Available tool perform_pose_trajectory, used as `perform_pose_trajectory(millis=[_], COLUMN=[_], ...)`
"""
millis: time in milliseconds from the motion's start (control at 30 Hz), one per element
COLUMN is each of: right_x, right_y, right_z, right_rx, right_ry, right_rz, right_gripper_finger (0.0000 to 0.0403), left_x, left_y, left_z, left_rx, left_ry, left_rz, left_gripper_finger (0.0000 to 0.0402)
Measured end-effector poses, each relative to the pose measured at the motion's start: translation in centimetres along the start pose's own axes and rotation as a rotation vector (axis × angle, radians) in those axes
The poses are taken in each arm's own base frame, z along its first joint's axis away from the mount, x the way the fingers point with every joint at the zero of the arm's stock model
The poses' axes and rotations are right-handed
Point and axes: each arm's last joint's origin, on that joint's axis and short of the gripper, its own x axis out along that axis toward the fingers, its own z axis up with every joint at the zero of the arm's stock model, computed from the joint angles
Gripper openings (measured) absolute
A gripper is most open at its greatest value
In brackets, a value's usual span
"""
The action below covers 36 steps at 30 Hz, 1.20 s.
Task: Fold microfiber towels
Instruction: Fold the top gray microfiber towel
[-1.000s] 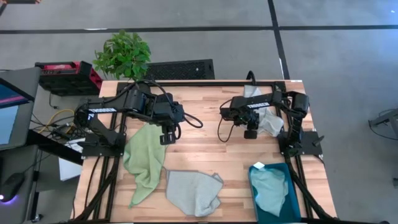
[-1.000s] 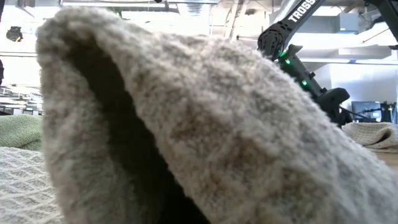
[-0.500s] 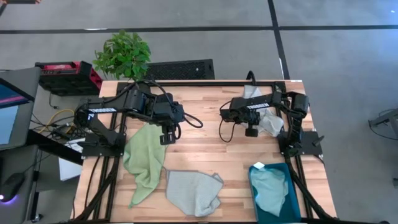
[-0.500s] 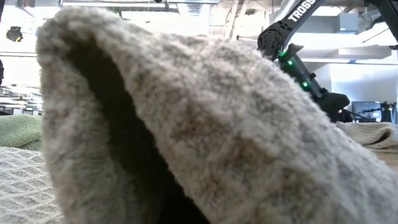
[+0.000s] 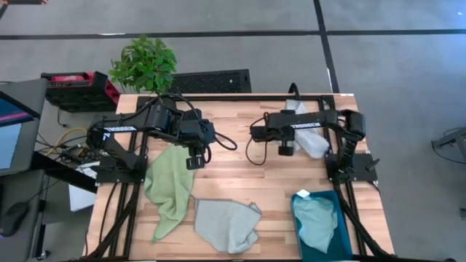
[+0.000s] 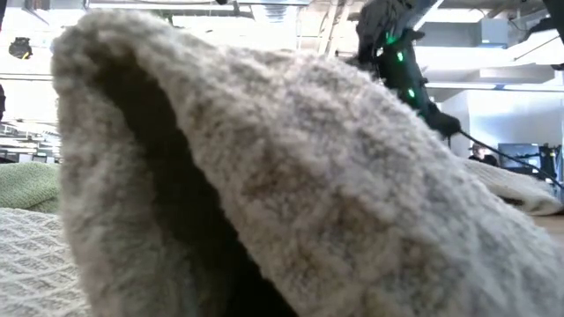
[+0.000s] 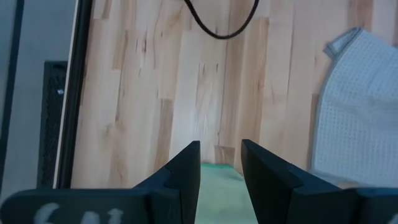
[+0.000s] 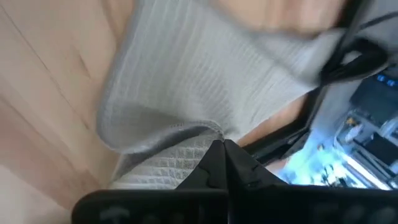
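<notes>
Wooden table [image 5: 240, 171], high view: right gripper [image 5: 285, 151] pinching pale grey towel [image 5: 309, 140] near far right corner; green towel [image 5: 169, 188] below left gripper [image 5: 194, 161]. Left wrist view: fingers [image 7: 186, 171] apart above green cloth. Right wrist view: fingers clamped together on grey towel edge.

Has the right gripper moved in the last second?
Yes. The right gripper, shut on the grey towel, has shifted toward table centre, away from its own base.

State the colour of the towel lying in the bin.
Light blue-green towel, in the teal bin; clearest in the high view.
</notes>
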Motion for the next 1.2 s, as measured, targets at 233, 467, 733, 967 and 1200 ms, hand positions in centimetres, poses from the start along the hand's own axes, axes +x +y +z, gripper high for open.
perform_pose_trajectory(millis=[233,467,733,967,1200], right_x=[-5.0,-8.1,-9.6,-10.2,-10.3], right_y=[-1.3,-1.9,-2.0,-2.0,-2.0], right_z=[-3.0,-7.3,-10.4,-11.6,-11.9], right_rx=[0.108,0.206,0.244,0.245,0.237], right_ry=[-0.186,-0.349,-0.460,-0.505,-0.515], right_rz=[-0.074,-0.085,-0.070,-0.053,-0.030], right_gripper_finger=[0.0001,0.0001,0.0000,0.0000,0.0000], left_x=[1.5,6.5,12.3,15.6,20.1], left_y=[-0.3,-2.0,-4.0,-4.5,-4.3], left_z=[-0.7,-0.9,0.8,0.6,1.2], left_rx=[-0.056,0.018,0.211,0.316,0.247], left_ry=[0.069,0.056,-0.298,-0.552,-0.700], left_rz=[0.070,0.074,-0.052,0.031,0.126], left_gripper_finger=[0.0109,0.0109,0.0109,0.0109,0.0109])
